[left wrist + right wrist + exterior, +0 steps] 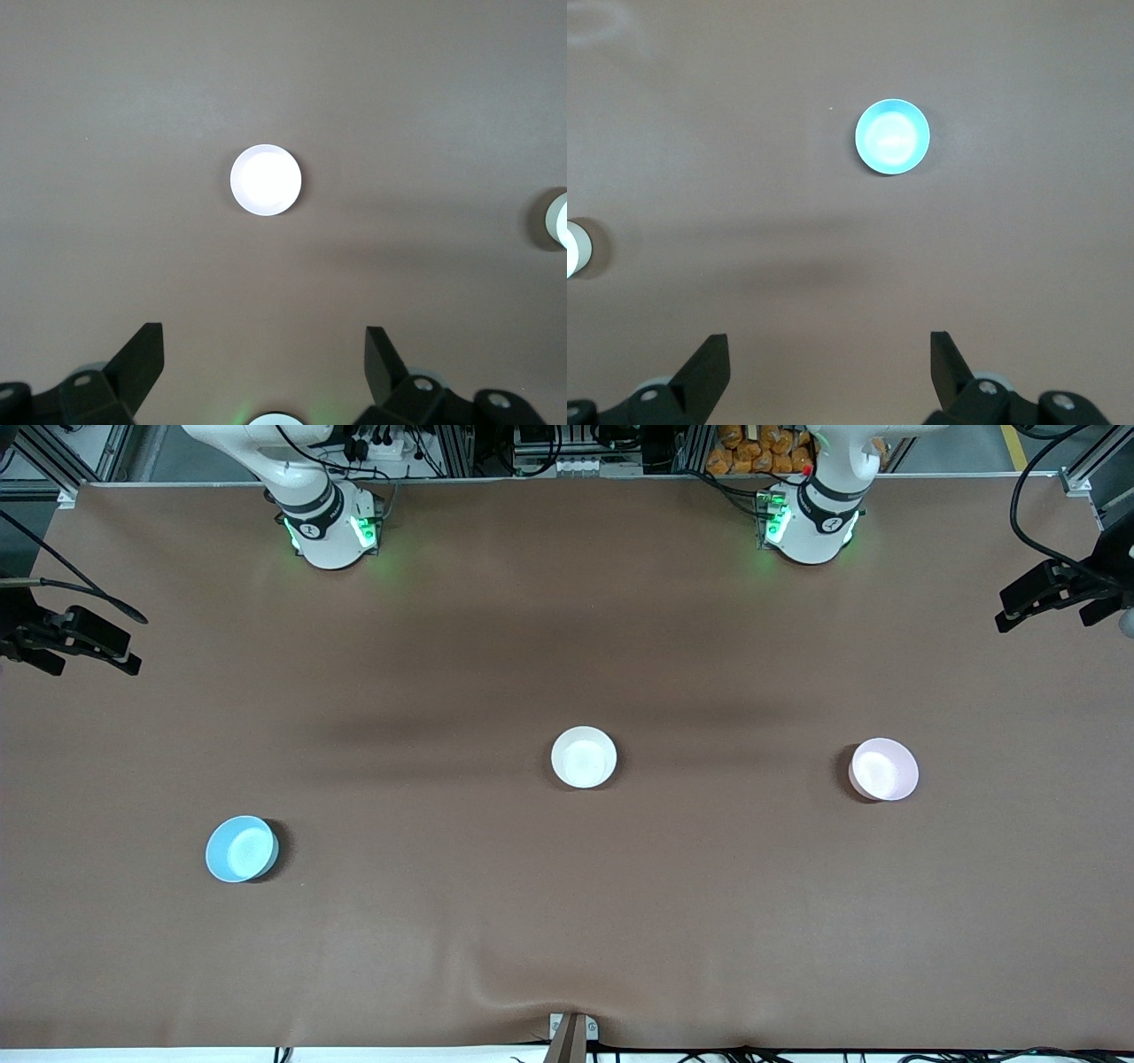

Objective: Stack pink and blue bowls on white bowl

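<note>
Three bowls sit apart on the brown worktop: blue, white, pink. Left tool and right tool hang high, fingers spread wide, holding nothing.

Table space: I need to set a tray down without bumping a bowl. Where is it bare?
Bare brown table runs along the front camera's edge, and between the robot bases and the bowls. Another gap lies between the blue bowl and white bowl. The stretch from white bowl to pink bowl is shorter. Nothing is crowded.
</note>
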You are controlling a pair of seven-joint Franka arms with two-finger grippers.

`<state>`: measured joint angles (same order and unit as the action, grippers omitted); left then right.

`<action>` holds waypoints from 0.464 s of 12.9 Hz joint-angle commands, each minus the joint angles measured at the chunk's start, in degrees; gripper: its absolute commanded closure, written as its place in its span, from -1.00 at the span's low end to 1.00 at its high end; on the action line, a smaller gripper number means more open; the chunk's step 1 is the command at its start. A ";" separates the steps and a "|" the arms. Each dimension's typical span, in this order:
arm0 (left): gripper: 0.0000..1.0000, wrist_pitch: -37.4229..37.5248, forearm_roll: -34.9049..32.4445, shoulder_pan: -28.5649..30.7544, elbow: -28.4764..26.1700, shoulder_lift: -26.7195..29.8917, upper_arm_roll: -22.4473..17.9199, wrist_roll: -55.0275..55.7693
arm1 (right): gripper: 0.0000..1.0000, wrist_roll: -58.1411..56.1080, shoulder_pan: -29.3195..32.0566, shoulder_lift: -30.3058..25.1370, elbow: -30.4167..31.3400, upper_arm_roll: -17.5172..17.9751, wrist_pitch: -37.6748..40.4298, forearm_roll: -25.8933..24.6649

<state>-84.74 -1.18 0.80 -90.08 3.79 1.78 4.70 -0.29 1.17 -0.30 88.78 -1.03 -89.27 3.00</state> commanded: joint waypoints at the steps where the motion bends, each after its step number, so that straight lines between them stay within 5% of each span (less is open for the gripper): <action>1: -1.00 0.89 -0.59 -0.27 1.05 -0.89 -0.11 0.40 | -1.00 -0.49 1.46 -1.11 -0.10 0.42 1.12 1.13; 6: -1.00 0.62 -0.23 -0.27 0.43 -0.98 -0.11 0.84 | -1.00 -2.35 1.73 -0.58 0.16 0.42 2.08 0.34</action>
<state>-84.70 -1.17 0.79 -90.13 3.05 1.78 4.70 -1.76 2.22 -0.43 88.62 -1.14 -88.27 3.01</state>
